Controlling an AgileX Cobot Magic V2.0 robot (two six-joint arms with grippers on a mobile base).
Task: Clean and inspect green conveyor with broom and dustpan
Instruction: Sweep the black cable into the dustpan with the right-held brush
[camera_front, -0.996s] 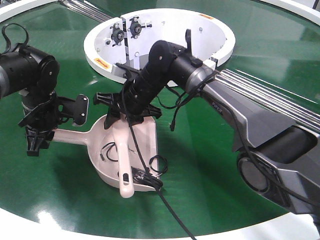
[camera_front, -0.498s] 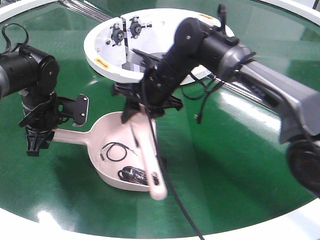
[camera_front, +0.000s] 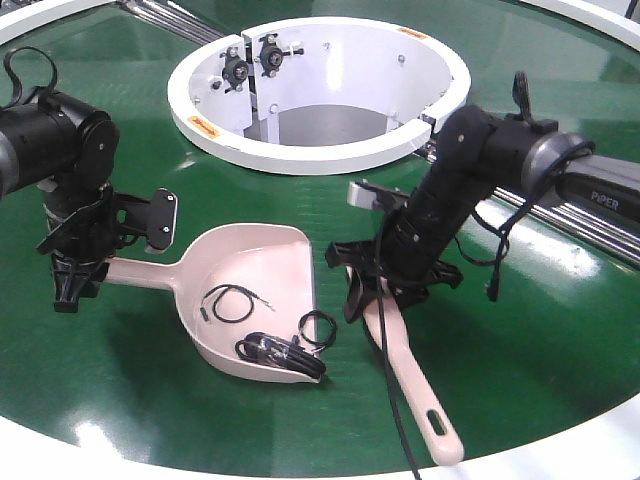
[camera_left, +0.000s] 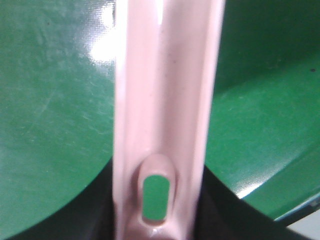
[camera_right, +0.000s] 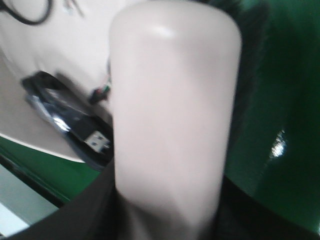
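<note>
Right claw (camera_front: 382, 296): clamped on the broom (camera_front: 412, 385), dark jaws hugging both sides of the pale shaft, and the wrist view is full of it (camera_right: 170, 100).
Broom: runs from the claw toward 5 o'clock, slotted end out near the belt's edge. The bristles are hidden under the claw.
Left claw (camera_front: 76, 274): shut tight on the handle end of the dustpan (camera_front: 255, 275), the handle slot sitting right between the jaws in the wrist view (camera_left: 162, 100).
Dustpan: the scoop lies at 3 o'clock from the left claw and 9 o'clock from the right claw, just beside it and apart.
Black cables (camera_front: 282, 352): piled in the pan's 5 o'clock corner.
Green conveyor (camera_front: 540, 330): under everything.
White hub (camera_front: 300, 158): at 12 o'clock.
Metal rollers (camera_front: 560, 205): at 2 o'clock.
</note>
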